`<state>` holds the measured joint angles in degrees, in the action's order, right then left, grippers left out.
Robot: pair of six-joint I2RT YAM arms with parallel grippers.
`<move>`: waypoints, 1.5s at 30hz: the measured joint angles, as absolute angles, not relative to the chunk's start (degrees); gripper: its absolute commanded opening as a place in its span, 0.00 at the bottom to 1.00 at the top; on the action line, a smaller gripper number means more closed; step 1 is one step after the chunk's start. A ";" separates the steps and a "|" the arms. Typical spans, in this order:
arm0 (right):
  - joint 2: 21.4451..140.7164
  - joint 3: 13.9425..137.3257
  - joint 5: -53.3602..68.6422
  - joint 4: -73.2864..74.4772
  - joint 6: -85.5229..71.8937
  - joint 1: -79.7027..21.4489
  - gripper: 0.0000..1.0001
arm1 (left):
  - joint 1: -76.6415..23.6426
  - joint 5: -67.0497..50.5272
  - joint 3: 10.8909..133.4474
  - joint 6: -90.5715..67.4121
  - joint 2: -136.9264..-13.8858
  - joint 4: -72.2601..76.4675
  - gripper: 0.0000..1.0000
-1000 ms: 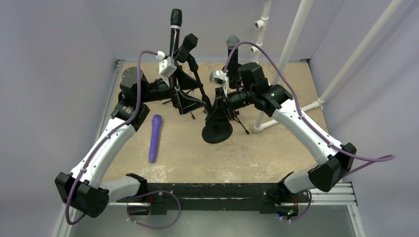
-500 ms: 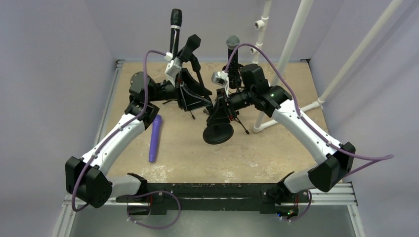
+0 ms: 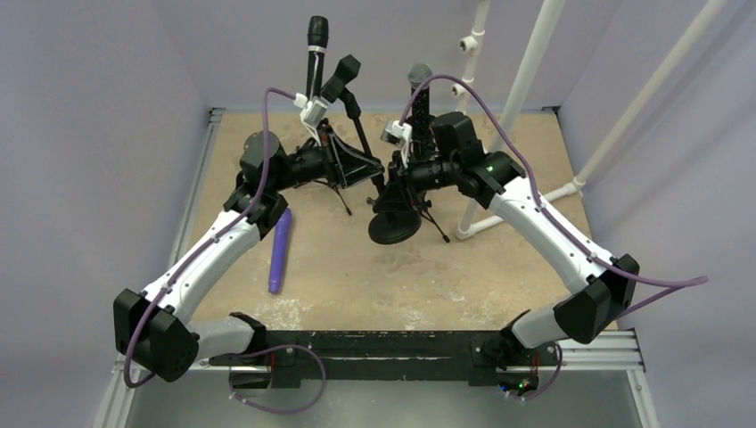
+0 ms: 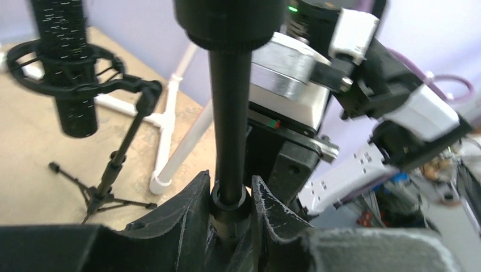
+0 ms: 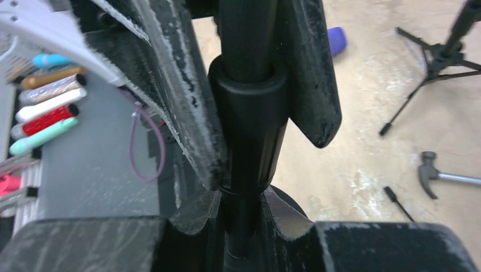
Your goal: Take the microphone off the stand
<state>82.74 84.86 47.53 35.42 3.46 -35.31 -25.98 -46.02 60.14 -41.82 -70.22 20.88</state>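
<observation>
A black stand with a round base (image 3: 394,230) rises in a thin pole to a short tilted black head (image 3: 341,76); I cannot tell whether that head is a clip or a microphone. My left gripper (image 3: 374,169) is shut on the pole's collar (image 4: 230,195). Just below it, my right gripper (image 3: 399,175) is shut on the same pole (image 5: 244,209). A black microphone (image 3: 316,45) stands upright on a tripod stand at the back. A grey-headed microphone (image 3: 419,78) rises behind the right arm. It hangs in a shock mount (image 4: 68,68).
A purple microphone (image 3: 280,250) lies on the table left of the base. White PVC pipes (image 3: 535,62) stand at the back right. Tripod legs (image 5: 437,62) and a small hammer (image 5: 437,173) sit on the table near the stand.
My left arm has moved slightly right at the round-base stand and its jaws have closed on the pole. The right gripper has kept its grip, and the stand has shifted slightly.
</observation>
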 measured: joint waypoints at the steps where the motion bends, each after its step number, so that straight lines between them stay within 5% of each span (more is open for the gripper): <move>1: 83.00 85.34 46.19 35.59 3.31 -35.31 0.00 | -26.04 -44.29 61.01 -42.13 -70.22 18.35 0.05; 5: 84.93 88.14 40.47 35.44 2.50 -35.62 0.00 | -26.33 -36.34 66.46 -42.96 -70.46 5.85 0.27; 13: 85.86 89.38 36.42 35.66 3.05 -35.90 0.00 | -25.87 -29.95 72.23 -42.72 -69.30 -6.13 0.94; 15: 85.80 89.32 36.84 35.77 3.68 -35.83 0.00 | -25.63 -30.65 72.23 -41.34 -68.31 -6.74 1.00; 29: 81.17 85.84 59.72 34.20 3.03 -34.44 0.00 | -24.86 -53.01 70.02 -21.69 -66.11 2.31 0.94; 36: 80.88 83.57 66.98 31.07 -0.43 -34.33 0.00 | -24.86 -60.64 68.71 -23.70 -68.71 11.86 0.60; 42: 80.99 82.96 67.61 30.33 -1.76 -34.00 0.00 | -25.17 -63.68 67.20 -30.70 -71.96 21.17 0.43; 45: 80.99 82.96 67.44 30.33 -1.93 -33.95 0.00 | -25.54 -64.29 66.57 -32.29 -72.14 23.05 0.27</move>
<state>80.99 82.96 67.44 30.33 -1.93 -33.95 -25.54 -64.29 66.57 -32.29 -72.14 23.05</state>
